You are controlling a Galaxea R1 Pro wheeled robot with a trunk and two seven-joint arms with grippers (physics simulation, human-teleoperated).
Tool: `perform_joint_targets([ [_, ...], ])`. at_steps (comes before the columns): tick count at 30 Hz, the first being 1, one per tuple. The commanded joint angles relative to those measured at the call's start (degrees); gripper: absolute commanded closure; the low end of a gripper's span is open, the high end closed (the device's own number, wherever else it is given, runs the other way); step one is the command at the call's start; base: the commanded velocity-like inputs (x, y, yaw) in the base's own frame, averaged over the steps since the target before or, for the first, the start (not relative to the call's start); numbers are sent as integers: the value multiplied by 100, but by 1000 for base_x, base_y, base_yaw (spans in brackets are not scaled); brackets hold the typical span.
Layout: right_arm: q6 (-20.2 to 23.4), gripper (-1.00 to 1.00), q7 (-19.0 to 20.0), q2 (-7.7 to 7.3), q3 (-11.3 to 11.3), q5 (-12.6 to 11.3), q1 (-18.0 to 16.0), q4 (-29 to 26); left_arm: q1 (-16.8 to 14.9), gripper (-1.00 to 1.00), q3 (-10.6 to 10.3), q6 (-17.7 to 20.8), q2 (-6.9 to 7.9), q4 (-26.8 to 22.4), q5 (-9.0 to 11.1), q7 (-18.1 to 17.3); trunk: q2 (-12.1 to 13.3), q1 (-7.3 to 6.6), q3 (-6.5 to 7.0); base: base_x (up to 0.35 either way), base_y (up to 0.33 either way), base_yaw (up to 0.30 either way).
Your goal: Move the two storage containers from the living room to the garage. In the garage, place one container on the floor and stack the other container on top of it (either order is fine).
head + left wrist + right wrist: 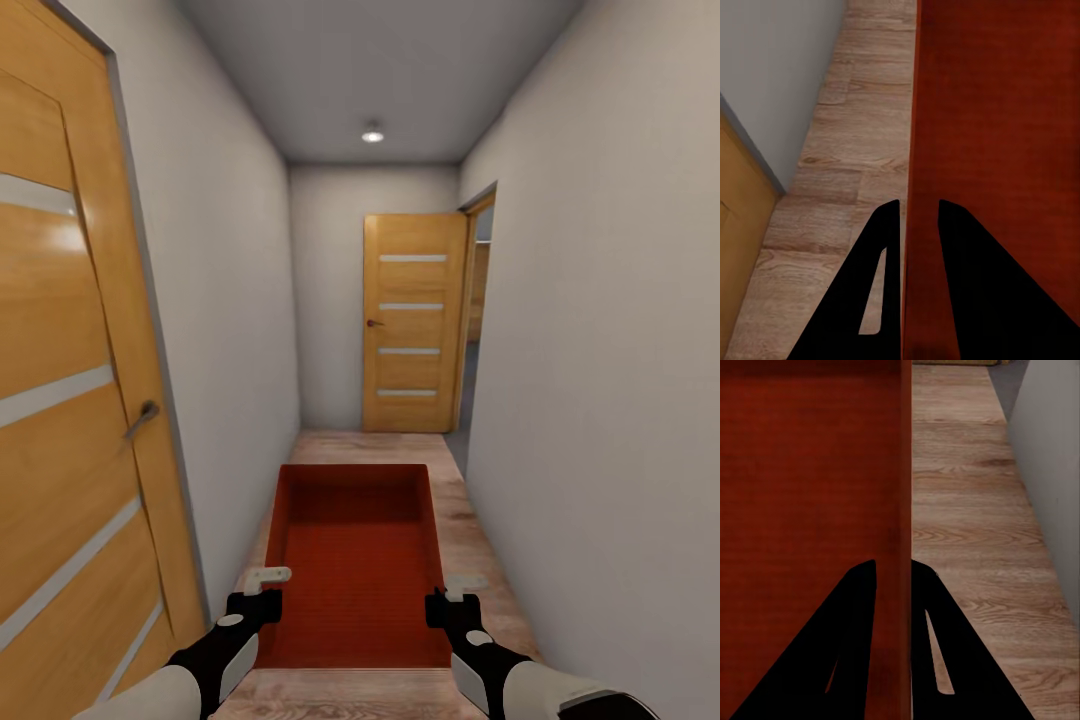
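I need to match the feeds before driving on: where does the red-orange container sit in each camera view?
Head view: storage container low centre, between left gripper and right gripper.
Left wrist view: its wall runs between the fingers.
Right wrist view: its wall runs between the fingers.
Shared landmark: wood-plank floor beside the wall.

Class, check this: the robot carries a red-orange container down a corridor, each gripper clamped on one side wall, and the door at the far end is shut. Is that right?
Not quite. The head view shows the far door swung open, with a doorway beside it. The rest holds: the left gripper and right gripper each clamp a side wall of the container over the wood-plank floor.
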Motion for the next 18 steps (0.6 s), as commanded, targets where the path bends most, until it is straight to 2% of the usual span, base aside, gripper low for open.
perform_joint_targets([
  [1, -53, 100, 1, -15, -168, -39, -9, -4, -7, 100, 248, -14, 548, 17, 248, 66, -5, 4, -8, 323, 0, 0],
  [18, -53, 100, 1, -16, -168, -39, -9, -4, -7, 100, 248, -14, 546, 17, 251, 66, -5, 4, -8, 323, 0, 0],
])
